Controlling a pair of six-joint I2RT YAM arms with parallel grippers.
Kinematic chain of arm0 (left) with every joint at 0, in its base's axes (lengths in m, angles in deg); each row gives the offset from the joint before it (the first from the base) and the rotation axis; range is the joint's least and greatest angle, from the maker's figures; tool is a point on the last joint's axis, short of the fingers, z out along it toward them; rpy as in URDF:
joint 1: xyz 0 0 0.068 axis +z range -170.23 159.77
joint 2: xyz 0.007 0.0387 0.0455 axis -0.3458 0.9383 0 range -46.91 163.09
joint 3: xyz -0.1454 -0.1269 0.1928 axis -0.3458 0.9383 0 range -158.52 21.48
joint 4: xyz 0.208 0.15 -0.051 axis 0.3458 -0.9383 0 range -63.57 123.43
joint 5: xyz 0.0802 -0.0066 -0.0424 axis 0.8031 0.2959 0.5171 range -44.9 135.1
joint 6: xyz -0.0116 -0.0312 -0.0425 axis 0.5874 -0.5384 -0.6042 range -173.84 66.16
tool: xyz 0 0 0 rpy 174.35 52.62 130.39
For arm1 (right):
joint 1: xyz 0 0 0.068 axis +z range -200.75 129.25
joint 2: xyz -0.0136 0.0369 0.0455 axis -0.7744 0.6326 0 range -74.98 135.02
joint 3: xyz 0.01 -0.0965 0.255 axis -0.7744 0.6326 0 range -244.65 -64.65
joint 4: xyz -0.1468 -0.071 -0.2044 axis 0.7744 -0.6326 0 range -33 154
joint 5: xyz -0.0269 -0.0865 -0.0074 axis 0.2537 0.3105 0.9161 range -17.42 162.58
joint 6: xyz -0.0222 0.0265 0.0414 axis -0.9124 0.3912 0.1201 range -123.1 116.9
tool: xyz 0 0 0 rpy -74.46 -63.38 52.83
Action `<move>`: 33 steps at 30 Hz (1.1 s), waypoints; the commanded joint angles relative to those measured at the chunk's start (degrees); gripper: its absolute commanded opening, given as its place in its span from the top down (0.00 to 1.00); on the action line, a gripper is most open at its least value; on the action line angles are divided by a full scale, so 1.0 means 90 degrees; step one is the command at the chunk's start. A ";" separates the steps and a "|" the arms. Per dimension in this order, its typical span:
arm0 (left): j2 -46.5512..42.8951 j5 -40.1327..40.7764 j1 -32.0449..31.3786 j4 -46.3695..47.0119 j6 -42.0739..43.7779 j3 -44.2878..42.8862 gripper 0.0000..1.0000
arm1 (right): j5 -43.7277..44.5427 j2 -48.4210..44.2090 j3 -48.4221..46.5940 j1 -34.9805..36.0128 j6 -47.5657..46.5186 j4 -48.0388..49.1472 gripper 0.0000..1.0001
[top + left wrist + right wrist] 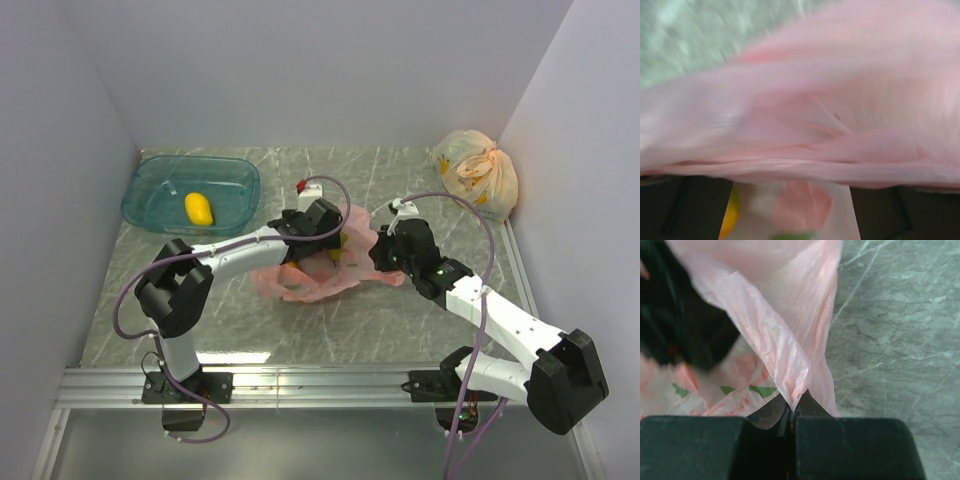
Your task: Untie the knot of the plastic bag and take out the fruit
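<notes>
The pink plastic bag (320,275) lies crumpled mid-table. My left gripper (325,232) sits at the bag's top. In the left wrist view pink film (830,110) fills most of the frame. My left gripper (790,212) stands open, with its dark fingers (685,210) wide apart. Between them lies film printed pink and green, and a yellow fruit (728,215) shows beside the left finger. My right gripper (383,248) is shut on the bag's right edge (790,365) and pinches it at the jaws (792,412). A yellow fruit (337,251) shows through the bag. Another yellow fruit (198,208) lies in the tray.
A clear blue tray (150,205) stands at the back left. A pale yellow bag with orange print (478,172) sits in the back right corner. A small red thing (302,187) is part of the left gripper. Walls close in on both sides.
</notes>
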 commanded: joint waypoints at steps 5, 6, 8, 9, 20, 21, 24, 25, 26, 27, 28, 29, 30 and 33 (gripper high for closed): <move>0.0529 0.1088 0.0329 0.0766 0.0465 -0.0766 0.08 | -0.0217 -0.0274 0.0049 0.0030 0.0090 0.0160 1.00; 0.0617 0.1108 0.0397 0.0757 0.0485 -0.0834 0.07 | -0.0246 -0.0255 0.0049 0.0030 0.0090 0.0170 1.00; 0.0900 0.0952 0.0466 0.0795 0.0543 -0.0981 0.07 | -0.0276 -0.0216 0.0068 0.0030 0.0099 0.0209 1.00; 0.0998 0.0903 0.0495 0.0815 0.0572 -0.1068 0.07 | -0.0276 -0.0206 0.0068 0.0030 0.0119 0.0248 1.00; 0.1867 0.0521 0.0505 0.1868 0.0817 -0.1167 0.06 | -0.0764 0.0146 0.0147 0.0078 0.0197 0.0521 1.00; 0.1907 0.0667 0.0505 0.1909 0.0807 -0.1148 0.07 | -0.0783 0.0156 0.0156 0.0088 0.0216 0.0541 1.00; 0.1995 0.0640 0.0515 0.2007 0.0817 -0.1118 0.17 | -0.0764 0.0117 0.0195 0.0098 0.0236 0.0541 1.00; 0.1995 0.0629 0.0515 0.1929 0.0797 -0.1128 0.21 | -0.0744 0.0107 0.0186 0.0108 0.0226 0.0522 1.00; 0.1928 0.0571 0.0515 0.1870 0.0788 -0.1128 0.25 | -0.0706 0.0078 0.0186 0.0108 0.0217 0.0502 1.00; 0.1840 0.0513 0.0496 0.1793 0.0778 -0.1012 0.37 | -0.0589 0.0058 0.0186 0.0098 0.0188 0.0454 1.00; 0.1733 0.0406 0.0486 0.1792 0.0758 -0.0904 0.47 | -0.0520 0.0029 0.0186 0.0108 0.0168 0.0434 1.00; 0.1451 0.0318 0.0486 0.1782 0.0749 -0.0778 0.53 | -0.0433 -0.0020 0.0176 0.0108 0.0148 0.0414 1.00; 0.1274 0.0210 0.0466 0.1743 0.0729 -0.0535 0.61 | -0.0316 -0.0039 0.0166 0.0098 0.0129 0.0366 1.00; 0.0542 -0.0307 0.0379 0.1684 0.0787 0.0012 0.64 | -0.0013 -0.0108 0.0108 0.0098 0.0080 0.0278 1.00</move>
